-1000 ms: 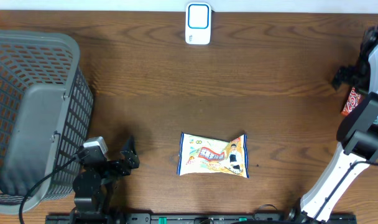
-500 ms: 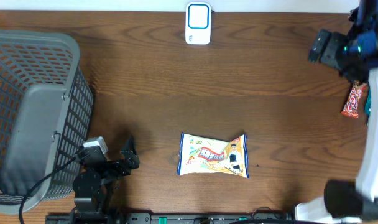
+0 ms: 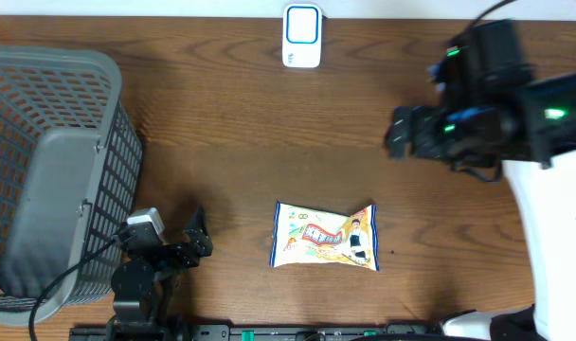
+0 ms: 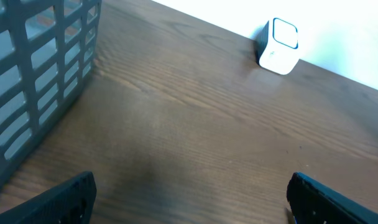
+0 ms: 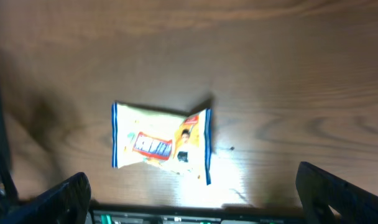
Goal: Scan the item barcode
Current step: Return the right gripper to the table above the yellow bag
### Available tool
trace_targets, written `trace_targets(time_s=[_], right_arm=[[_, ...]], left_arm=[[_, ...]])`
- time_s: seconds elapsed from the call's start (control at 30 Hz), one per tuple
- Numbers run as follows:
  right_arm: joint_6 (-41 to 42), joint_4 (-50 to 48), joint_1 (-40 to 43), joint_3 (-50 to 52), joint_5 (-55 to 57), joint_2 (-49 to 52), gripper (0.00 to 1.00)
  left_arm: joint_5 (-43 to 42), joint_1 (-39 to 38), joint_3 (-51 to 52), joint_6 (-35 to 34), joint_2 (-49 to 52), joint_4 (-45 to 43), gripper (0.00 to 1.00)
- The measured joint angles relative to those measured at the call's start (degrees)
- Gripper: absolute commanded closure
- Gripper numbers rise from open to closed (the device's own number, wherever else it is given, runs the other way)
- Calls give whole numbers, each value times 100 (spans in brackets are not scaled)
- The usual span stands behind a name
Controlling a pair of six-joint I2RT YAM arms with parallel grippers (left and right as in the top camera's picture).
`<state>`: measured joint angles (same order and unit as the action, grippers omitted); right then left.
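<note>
Right hand swung inward, glossy crinkled snack packet

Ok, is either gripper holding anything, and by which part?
Nothing is held: left gripper and right gripper both stand open, clear of the yellow plastic snack packet on the brown wooden table.

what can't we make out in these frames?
- Barcode on the snack packet: none visible; the print is too small overhead and blurred in the right wrist view.
- Right gripper: blurred overhead; its fingertips are cut by the right wrist view's lower edge.
- Basket: cropped by the overhead view's left edge.
</note>
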<state>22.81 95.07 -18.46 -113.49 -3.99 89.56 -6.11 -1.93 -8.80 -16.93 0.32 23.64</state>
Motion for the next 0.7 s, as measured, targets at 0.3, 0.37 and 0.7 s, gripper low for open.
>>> trace_targets(time_s=[0.3, 0.37, 0.7], right_arm=[[190, -909, -815, 1976, -122, 2, 1], [205, -1032, -938, 2267, -162, 2, 1], [258, -2924, -2079, 4367, -299, -61, 99]], left_arm=[[-2, 0, 0, 0, 0, 0, 2], [-2, 0, 0, -2, 0, 0, 2], [0, 0, 0, -2, 4, 2, 2]])
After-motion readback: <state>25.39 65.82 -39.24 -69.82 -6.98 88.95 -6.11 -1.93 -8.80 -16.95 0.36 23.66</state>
